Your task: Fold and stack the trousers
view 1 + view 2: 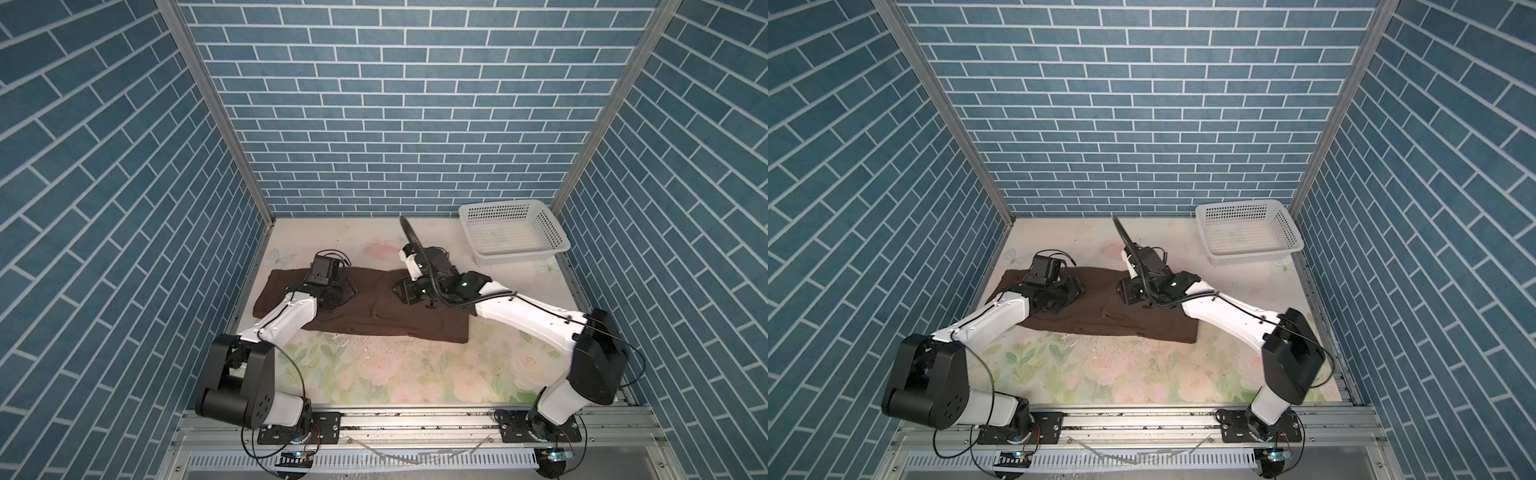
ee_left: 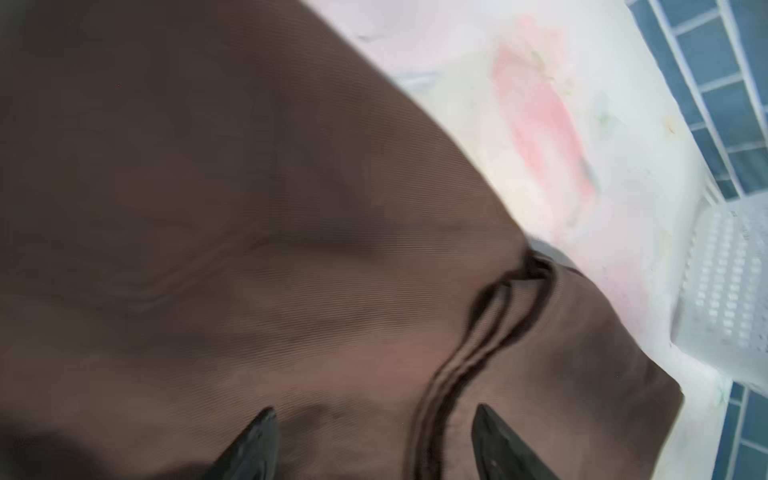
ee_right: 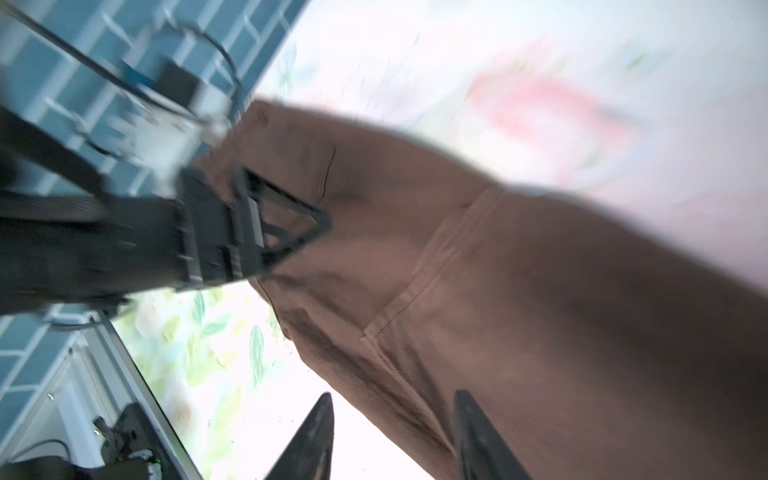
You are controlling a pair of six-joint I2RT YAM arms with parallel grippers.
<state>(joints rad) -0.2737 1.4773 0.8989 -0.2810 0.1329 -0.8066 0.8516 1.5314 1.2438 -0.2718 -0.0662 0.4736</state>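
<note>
A booth with blue brick-patterned walls enclosed a flowered table (image 1: 395,374) with a white basket (image 1: 519,257) on it. The brown trousers (image 1: 374,309) lay in a long flat folded band, in front of the basket and stretching away to its left. The right gripper (image 3: 394,394), nearer the basket, and the left gripper (image 2: 374,409), farther from it, were over the cloth, fingers spread and holding nothing. The fabric looked soft, light and floppy. It would probably be best pinched at a layered end edge.

1. Three walls (image 1: 395,104) patterned as blue brick are seen, joined by aluminium posts (image 1: 216,108).
2. The counter (image 1: 395,374) is covered with a pale floral sheet.
3. A white perforated basket (image 1: 515,257) is set beyond the right hand (image 1: 398,291).
</note>
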